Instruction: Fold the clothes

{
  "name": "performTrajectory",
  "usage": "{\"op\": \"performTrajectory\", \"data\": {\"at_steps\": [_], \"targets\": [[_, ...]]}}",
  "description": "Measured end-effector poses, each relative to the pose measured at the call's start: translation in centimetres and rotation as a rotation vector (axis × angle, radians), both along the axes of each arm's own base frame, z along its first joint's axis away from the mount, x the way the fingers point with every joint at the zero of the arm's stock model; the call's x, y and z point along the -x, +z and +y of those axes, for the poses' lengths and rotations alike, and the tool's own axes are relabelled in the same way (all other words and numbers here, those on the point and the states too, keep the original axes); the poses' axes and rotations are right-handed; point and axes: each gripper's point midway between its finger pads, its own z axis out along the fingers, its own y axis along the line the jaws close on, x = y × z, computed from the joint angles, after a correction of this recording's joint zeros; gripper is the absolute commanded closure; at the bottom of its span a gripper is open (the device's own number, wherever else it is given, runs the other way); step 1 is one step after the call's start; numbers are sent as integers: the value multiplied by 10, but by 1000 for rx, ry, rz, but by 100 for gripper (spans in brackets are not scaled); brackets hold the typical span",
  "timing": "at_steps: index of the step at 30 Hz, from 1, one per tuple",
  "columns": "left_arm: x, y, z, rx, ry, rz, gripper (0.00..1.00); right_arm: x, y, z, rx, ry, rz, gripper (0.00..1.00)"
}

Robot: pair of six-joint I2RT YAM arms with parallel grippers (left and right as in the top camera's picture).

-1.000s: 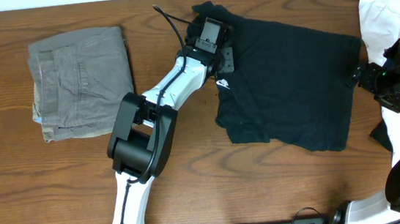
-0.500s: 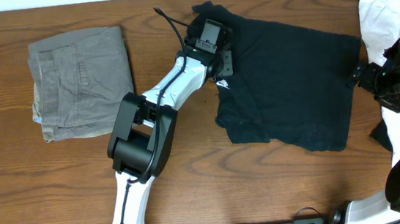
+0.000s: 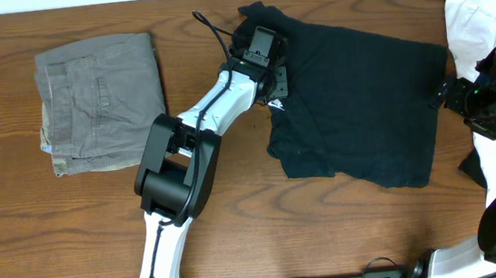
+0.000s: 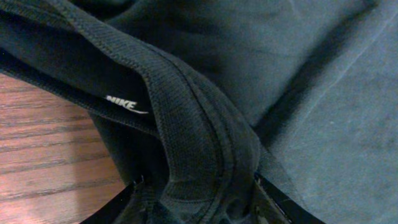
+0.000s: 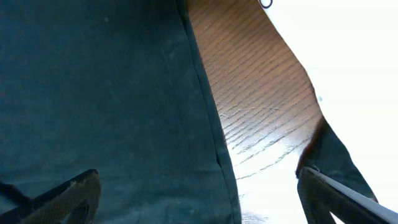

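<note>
The clothes, a black T-shirt (image 3: 363, 100), lie spread on the wooden table right of centre. My left gripper (image 3: 274, 73) is at the shirt's left edge, part open around a bunched ribbed fold of the T-shirt (image 4: 186, 124) that carries a small white logo. That fold fills the gap between the left gripper's (image 4: 196, 202) fingers. My right gripper (image 3: 444, 94) hangs at the shirt's right edge. Seen from the wrist, the right gripper (image 5: 199, 193) is wide open over the hem (image 5: 208, 112), holding nothing.
Folded grey-green trousers (image 3: 103, 103) lie at the left of the table. A white garment (image 3: 473, 8) is heaped at the far right corner, beside the right arm. Bare wood (image 3: 329, 222) runs along the front of the table.
</note>
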Motion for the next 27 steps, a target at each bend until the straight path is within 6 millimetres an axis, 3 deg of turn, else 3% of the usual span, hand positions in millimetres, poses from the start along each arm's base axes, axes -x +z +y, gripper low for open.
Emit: {"op": "performTrajectory", "data": {"at_steps": [5, 9, 15, 20, 27], "targets": [[-1, -1, -1, 4, 3, -3, 70, 0, 0, 0, 0, 0, 0, 1], [-1, -1, -1, 3, 1, -3, 75, 0, 0, 0, 0, 0, 0, 1], [-1, 0, -1, 5, 2, -4, 76, 0, 0, 0, 0, 0, 0, 1], [0, 12, 0, 4, -6, -15, 75, 0, 0, 0, 0, 0, 0, 1], [14, 14, 24, -79, 7, 45, 77, 0, 0, 0, 0, 0, 0, 1]]}}
